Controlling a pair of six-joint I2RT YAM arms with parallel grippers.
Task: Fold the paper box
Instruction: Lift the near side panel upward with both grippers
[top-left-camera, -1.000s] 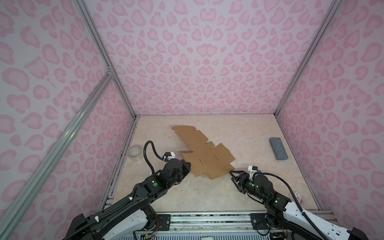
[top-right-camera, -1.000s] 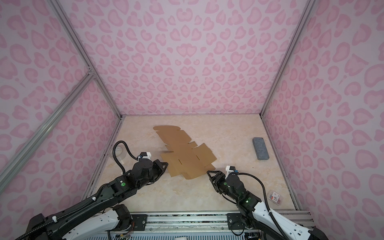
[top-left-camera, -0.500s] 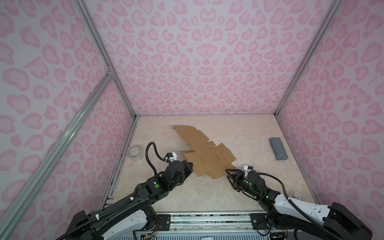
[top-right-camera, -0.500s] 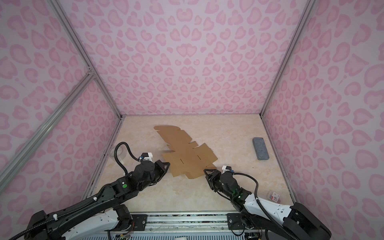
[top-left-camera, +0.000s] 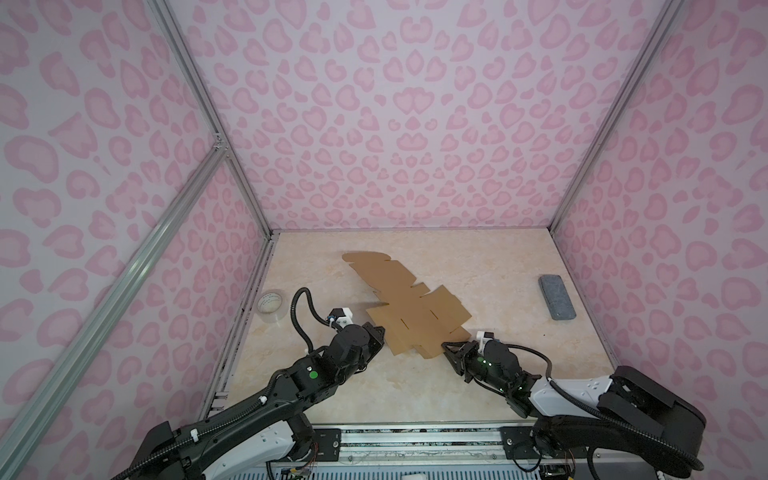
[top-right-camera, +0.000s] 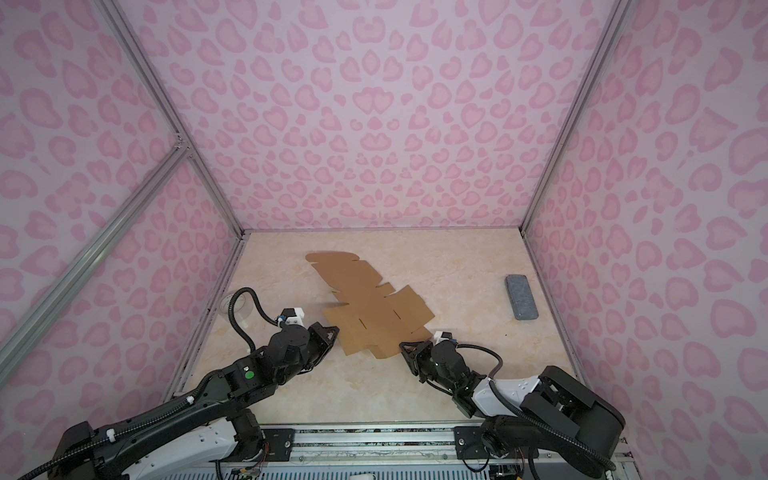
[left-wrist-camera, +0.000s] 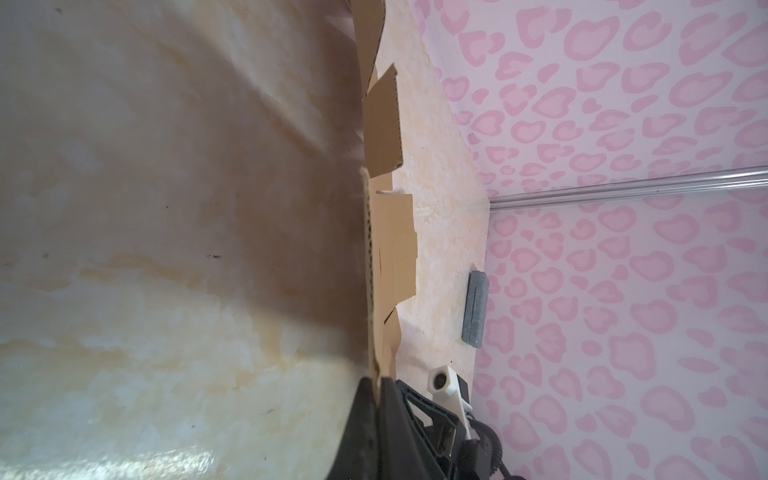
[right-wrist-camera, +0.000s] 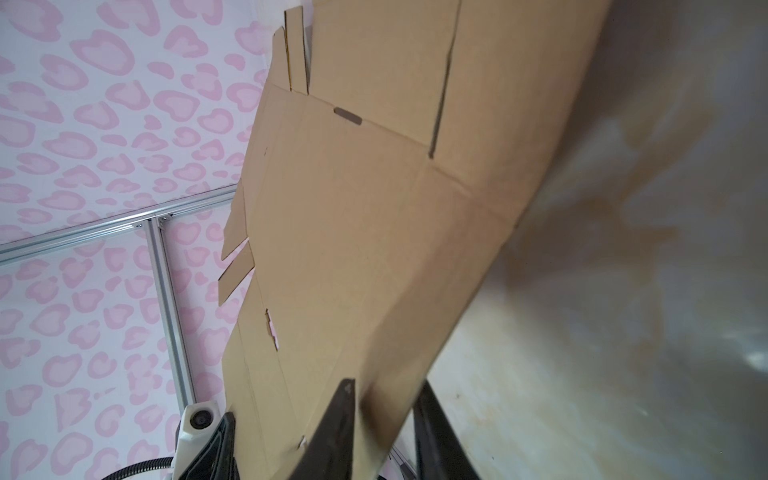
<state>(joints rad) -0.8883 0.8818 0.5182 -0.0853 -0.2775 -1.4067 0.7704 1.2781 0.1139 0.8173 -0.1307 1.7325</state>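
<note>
L claw (top-left-camera: 380, 332) clamped tight on near-left edge of the paper box (top-left-camera: 415, 316); wrist view shows the corrugated edge running straight in btwn its black fingers (left-wrist-camera: 357, 424). R claw (top-left-camera: 446, 347) straddles the near-right flap, one finger over the card face, one beside the edge; can't tell if it actually grips. Box = flat brown die-cut sheet w/ creases, slots, notched flaps, lying diagonal mid-worktop (top-left-camera: 498, 270), rounded far flap toward back wall. Worktop pale beige, marbled, glossy. Grey rect. block (top-left-camera: 557, 297), speckled matte, near right wall, well apart from box. Clear tape roll (top-left-camera: 271, 305) by left wall.
</note>
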